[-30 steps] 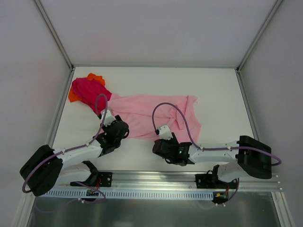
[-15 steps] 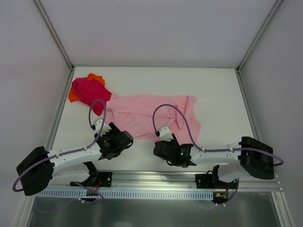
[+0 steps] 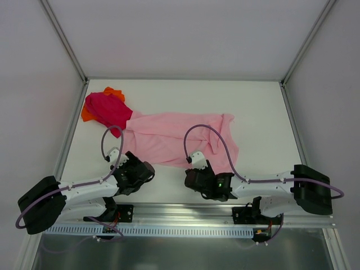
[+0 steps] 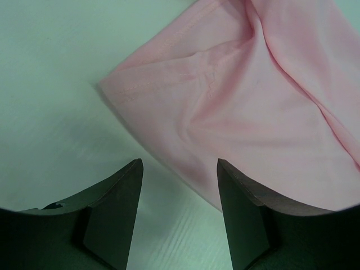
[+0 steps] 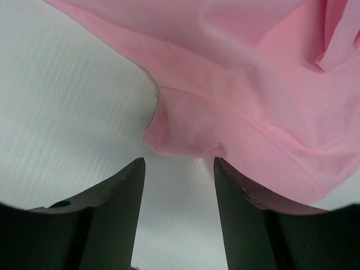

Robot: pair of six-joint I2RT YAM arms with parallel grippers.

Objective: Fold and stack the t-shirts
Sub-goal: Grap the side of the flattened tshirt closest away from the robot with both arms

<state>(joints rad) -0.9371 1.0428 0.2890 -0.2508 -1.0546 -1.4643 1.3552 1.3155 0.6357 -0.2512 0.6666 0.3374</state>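
A light pink t-shirt (image 3: 174,138) lies spread and wrinkled across the middle of the table. At the back left, a magenta t-shirt (image 3: 107,109) sits bunched on top of an orange one (image 3: 86,115). My left gripper (image 3: 146,167) hovers open at the pink shirt's near left edge. In the left wrist view a hemmed corner of the pink shirt (image 4: 236,112) runs ahead of the left gripper (image 4: 180,169), which holds nothing. My right gripper (image 3: 191,171) is open just short of the near hem. In the right wrist view the pink shirt's folded hem (image 5: 185,135) lies in front of the right gripper (image 5: 179,163).
White walls with metal corner posts (image 3: 67,50) close in the table on three sides. A metal rail (image 3: 185,216) carrying the arm bases runs along the near edge. Purple cables (image 3: 211,135) loop up from both wrists over the cloth.
The left gripper has drawn back toward the near edge, off the pink shirt. The right gripper has crept a little nearer. Both stay open.
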